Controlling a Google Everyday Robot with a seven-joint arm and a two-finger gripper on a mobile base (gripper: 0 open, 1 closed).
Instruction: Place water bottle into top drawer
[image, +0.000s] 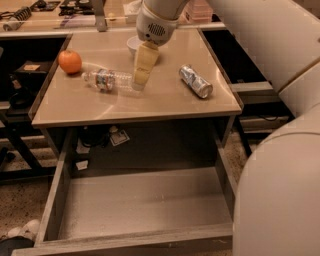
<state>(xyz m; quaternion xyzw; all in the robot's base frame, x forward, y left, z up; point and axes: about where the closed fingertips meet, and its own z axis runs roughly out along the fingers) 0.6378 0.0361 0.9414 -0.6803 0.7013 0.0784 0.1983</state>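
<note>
The end effector (138, 83) hangs at the base end of the water bottle (106, 79) (clenched or released, I cannot tell) — the bottle lies on its side on the tabletop (150, 102), between an orange (70, 61) and a silver can (195, 81). The top drawer (130, 238) stands open below.

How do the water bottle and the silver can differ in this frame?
The water bottle is clear plastic with a label band; the can is silver metal. The bottle looks longer than the can. The end effector hangs at one end of the bottle, while the can lies well apart from it. Both lie on their sides on the table.
</note>
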